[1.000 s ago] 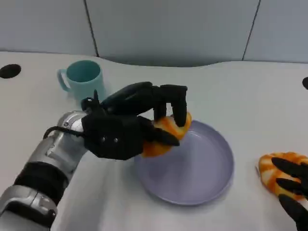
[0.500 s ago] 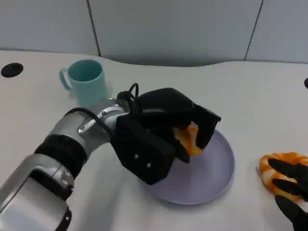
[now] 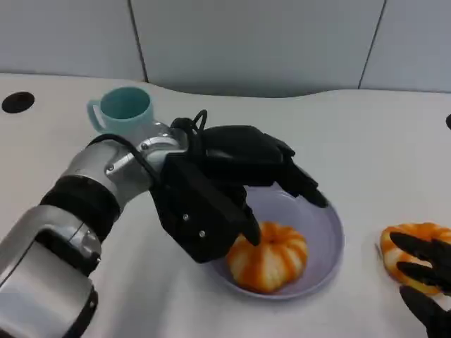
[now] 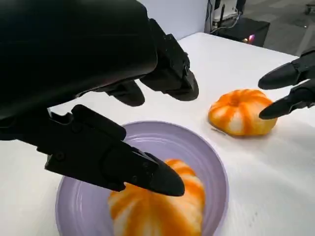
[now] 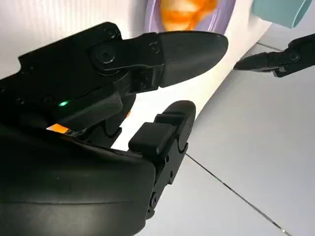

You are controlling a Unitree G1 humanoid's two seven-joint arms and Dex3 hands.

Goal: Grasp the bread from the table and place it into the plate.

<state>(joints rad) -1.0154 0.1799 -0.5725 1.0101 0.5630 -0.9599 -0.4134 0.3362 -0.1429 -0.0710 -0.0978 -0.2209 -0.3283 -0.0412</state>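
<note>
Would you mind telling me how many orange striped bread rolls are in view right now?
2. One orange striped bread roll lies in the lilac round plate; the other bread roll sits on the white table by the right robot hand.

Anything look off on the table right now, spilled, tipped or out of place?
Nothing stands out. One bread lies inside the purple plate under the open left hand. A second bread sits on the table by the right hand. The teal mug stands upright.
</note>
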